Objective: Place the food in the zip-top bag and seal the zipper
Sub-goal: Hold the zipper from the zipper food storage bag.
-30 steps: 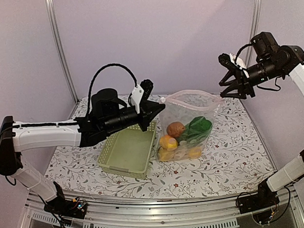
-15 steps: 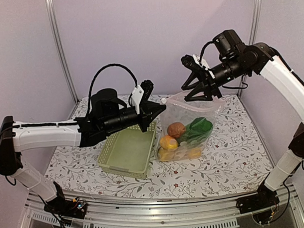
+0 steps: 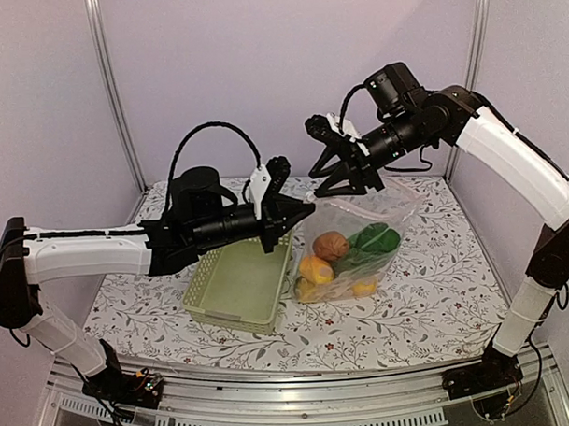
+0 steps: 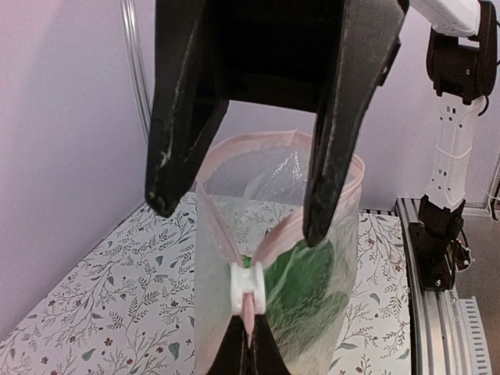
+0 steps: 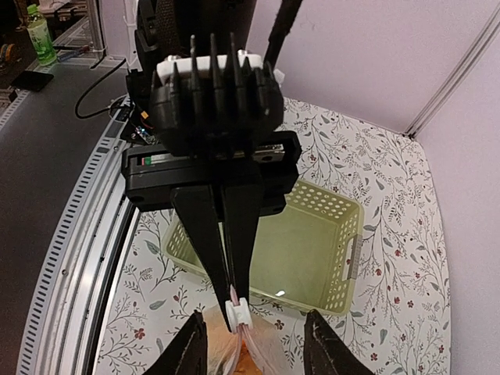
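One zip-top bag (image 3: 389, 209), three yellowish food pieces (image 3: 314, 268) inside, one basket (image 3: 233, 290), left jaws pinching zipper (image 4: 258, 139), right jaws spread

Plain pale lilac walls (image 3: 289, 63) close the space on the far side and on the left and right, lit evenly and softly, with a slim aluminium post in the far left corner (image 3: 112, 97) and another in the far right corner (image 3: 478, 38). The table wears a white cloth printed with small leafy sprigs and dark red flowers (image 3: 427, 292), and a ribbed aluminium rail (image 3: 300, 399) runs along its near edge. Beyond that rail the right wrist view shows a dark grey floor (image 5: 47, 156) and a green bottle (image 5: 37, 35) on a surface further off.
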Controlling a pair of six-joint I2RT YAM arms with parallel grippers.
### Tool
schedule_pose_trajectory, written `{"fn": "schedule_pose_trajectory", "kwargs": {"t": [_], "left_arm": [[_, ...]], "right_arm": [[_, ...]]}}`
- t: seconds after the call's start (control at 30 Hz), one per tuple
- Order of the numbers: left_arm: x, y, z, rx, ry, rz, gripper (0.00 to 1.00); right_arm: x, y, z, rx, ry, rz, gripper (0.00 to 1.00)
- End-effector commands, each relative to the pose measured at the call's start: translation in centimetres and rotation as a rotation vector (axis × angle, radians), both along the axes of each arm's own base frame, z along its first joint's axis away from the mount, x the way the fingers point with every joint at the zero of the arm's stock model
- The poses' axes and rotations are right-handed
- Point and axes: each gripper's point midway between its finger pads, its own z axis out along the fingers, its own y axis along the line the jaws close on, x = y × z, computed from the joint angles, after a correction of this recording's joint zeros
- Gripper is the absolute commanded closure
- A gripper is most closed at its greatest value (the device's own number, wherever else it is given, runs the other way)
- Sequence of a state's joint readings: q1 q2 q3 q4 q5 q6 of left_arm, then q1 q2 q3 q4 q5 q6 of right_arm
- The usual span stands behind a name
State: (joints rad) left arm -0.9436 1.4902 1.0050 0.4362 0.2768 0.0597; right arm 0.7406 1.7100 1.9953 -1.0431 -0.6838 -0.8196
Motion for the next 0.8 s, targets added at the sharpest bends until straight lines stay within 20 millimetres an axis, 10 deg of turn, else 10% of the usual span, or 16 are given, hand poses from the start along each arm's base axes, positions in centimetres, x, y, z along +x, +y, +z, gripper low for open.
{"fn": "schedule_pose_trajectory", "kwargs": {"t": [0.0, 0.77], "left_arm": [[-0.4, 0.6, 0.5, -0.002, -0.023, -0.024, 1.0], [0.1, 1.1, 0.4, 0.009, -0.023, 0.013, 1.0]], "right_arm": [[-0.2, 0.7, -0.7, -0.029, -0.009, 0.009, 0.6], [-0.6, 1.2, -3.2, -0.137, -0.046, 0.011, 0.84]]}}
